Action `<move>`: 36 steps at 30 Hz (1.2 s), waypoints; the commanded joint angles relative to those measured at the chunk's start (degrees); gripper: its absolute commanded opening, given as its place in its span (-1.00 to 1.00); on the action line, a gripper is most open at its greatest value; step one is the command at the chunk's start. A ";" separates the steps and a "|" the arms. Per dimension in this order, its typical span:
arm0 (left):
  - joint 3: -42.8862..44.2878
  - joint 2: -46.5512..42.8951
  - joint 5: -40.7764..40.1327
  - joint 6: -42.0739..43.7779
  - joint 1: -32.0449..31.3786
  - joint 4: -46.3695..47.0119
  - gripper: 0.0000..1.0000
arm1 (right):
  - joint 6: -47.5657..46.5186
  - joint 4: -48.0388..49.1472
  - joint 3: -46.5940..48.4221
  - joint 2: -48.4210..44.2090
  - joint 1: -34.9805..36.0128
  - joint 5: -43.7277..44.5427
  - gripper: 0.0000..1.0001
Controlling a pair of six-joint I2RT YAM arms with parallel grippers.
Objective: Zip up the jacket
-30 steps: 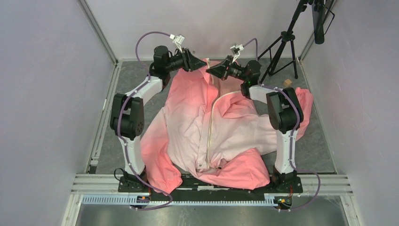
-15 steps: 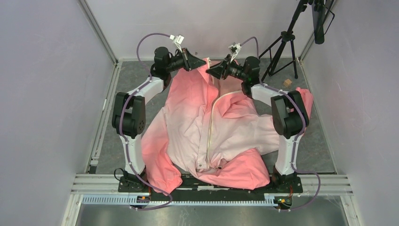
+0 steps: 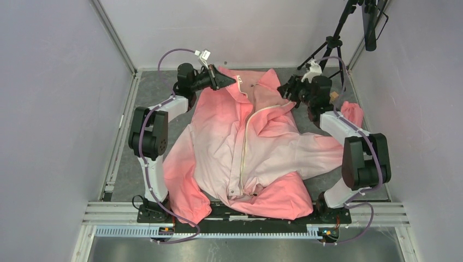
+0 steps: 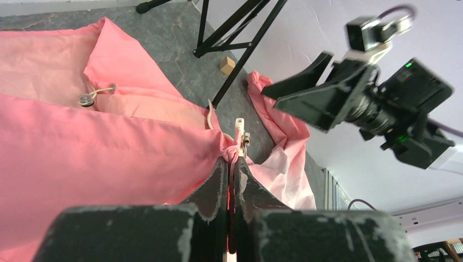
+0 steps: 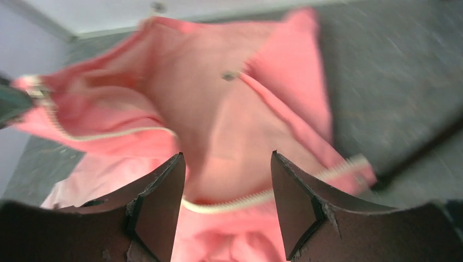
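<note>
The salmon-pink jacket [image 3: 262, 147] lies spread on the grey table, its cream zipper strip [image 3: 242, 150] running down the front, joined low and parted towards the collar. My left gripper [image 3: 232, 82] is shut on the jacket's left collar edge; in the left wrist view the fabric [image 4: 109, 158] bunches between the closed fingertips [image 4: 222, 166], with a small metal piece and white tab [image 4: 241, 131] just beyond them. My right gripper [image 3: 284, 89] stands open above the right collar side, and in its wrist view cream zipper teeth [image 5: 235, 206] cross below the empty gap [image 5: 226, 159].
A black tripod [image 3: 327, 49] stands at the back right, with a small wooden cube [image 3: 333, 96] on the table beside it. Pale walls enclose the table on three sides. A metal rail [image 3: 245, 210] runs along the near edge by the arm bases.
My right gripper opened, let go of the collar and swung right. My left gripper shut on the left collar edge. The collar now is less hidden from above.
</note>
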 commanded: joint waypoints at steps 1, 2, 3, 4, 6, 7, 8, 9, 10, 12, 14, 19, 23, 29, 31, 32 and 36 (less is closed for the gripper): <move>-0.11 -4.32 0.65 -3.34 -0.19 5.75 -0.95 | 6.93 -2.54 -7.16 -3.37 -2.09 13.04 0.30; 0.00 -4.30 0.61 -3.54 -0.24 5.86 -0.95 | 8.48 -1.80 -8.29 -3.47 -2.64 13.80 0.26; 0.08 -4.35 0.69 -3.65 -0.28 5.92 -0.95 | 10.08 -0.88 -9.56 -3.49 -3.21 13.84 0.24; 0.09 -4.41 0.69 -3.64 -0.37 5.85 -0.95 | 11.54 0.27 -10.69 -3.39 -3.63 14.10 0.20; 0.18 -4.41 0.67 -3.63 -0.46 5.81 -0.95 | 14.81 2.83 -13.46 -3.49 -4.58 15.50 0.17; 0.31 -4.38 0.69 -3.64 -0.53 5.71 -0.95 | 16.15 4.31 -14.84 -3.28 -5.18 16.13 0.14; 0.42 -4.25 0.73 -3.69 -0.54 5.60 -0.95 | 16.89 6.19 -16.01 -2.92 -5.67 16.84 0.13; 0.58 -4.07 0.81 -3.81 -0.59 5.63 -0.96 | 17.23 7.64 -16.46 -2.12 -6.08 17.10 0.13; 0.92 -3.96 0.93 -3.97 -0.63 5.59 -0.95 | 17.81 7.76 -16.44 -1.06 -6.57 17.14 0.12; 1.17 -3.68 1.04 -4.09 -0.77 5.54 -0.95 | 18.54 11.44 -17.04 1.28 -7.10 15.67 0.09; 1.52 -3.51 1.12 -4.08 -0.89 5.33 -0.95 | 19.51 16.33 -17.42 3.96 -7.36 14.49 -0.04; 1.75 -3.46 1.63 -3.86 -1.01 4.87 -0.95 | 22.21 22.98 -15.13 11.13 -7.59 12.57 -0.11; 1.72 -3.77 1.75 -2.54 -1.07 3.29 -0.96 | 24.81 27.49 -14.80 14.58 -7.81 12.94 -0.15; 2.22 -3.24 1.85 -2.67 -1.07 3.17 -0.95 | 26.61 30.24 -12.87 18.99 -7.94 12.47 -0.13; 2.35 -3.06 1.92 -2.84 -1.08 3.22 -0.95 | 26.48 30.88 -12.41 19.83 -7.99 12.42 -0.13; 2.45 -2.92 2.01 -2.85 -1.14 3.31 -0.96 | 26.22 31.74 -12.19 20.34 -7.99 12.13 -0.15; 2.62 -2.74 2.17 -3.03 -1.16 3.40 -0.95 | 25.56 34.15 -11.25 21.50 -8.03 11.02 -0.36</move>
